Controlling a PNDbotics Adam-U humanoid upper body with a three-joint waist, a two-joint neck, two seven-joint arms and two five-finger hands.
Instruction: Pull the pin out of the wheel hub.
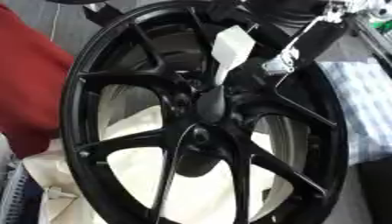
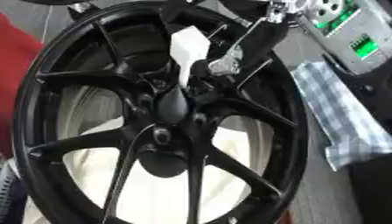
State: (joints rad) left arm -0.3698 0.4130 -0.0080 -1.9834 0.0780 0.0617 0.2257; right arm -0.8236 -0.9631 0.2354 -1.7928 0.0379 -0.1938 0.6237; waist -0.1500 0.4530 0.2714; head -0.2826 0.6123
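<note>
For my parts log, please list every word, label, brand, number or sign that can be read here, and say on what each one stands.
No text can be read in either view.
Black wheel: no brand or number visible on the spokes or hub.
Grey device at upper right: green patches, any marks on them too blurred to read.
Checked cloth: pattern only, no text.

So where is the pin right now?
The white pin stands in the upper middle of both eye views, tapering down toward the black wheel hub, with the robot's right hand just to its right.
</note>
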